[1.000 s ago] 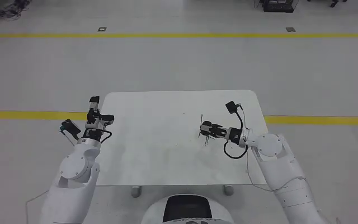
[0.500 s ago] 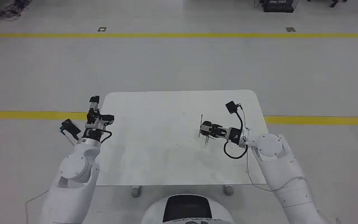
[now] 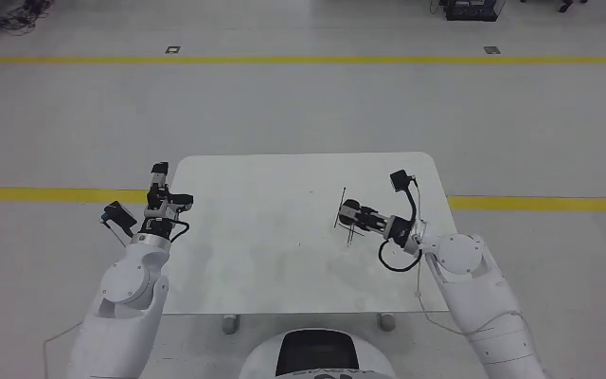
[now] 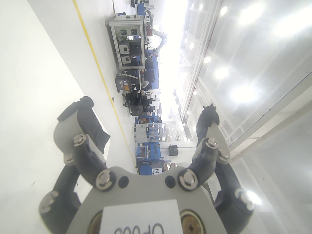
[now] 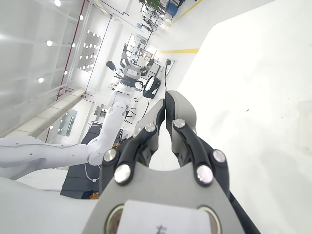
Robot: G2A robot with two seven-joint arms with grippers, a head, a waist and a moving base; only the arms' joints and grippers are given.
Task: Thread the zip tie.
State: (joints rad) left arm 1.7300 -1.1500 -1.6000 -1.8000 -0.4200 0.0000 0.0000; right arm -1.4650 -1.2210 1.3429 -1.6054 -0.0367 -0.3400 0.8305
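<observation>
The zip tie (image 5: 166, 74) is held pinched in the right claw (image 5: 165, 103) above the right half of the bench (image 3: 265, 189), its strip projecting beyond the tips; the left claw (image 4: 146, 105), spread apart and empty, is noted well apart at the left edge.

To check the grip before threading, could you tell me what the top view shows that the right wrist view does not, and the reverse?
Top view alone: the full outline of the white, round-cornered table, with the right gripper over its right part and the left gripper at its left edge. Right wrist view alone: the right gripper's finger pads pressed shut on the thin black plastic zip tie, which sticks out past the fingertips. Both: the tie in the right gripper, the table and the left gripper.
</observation>
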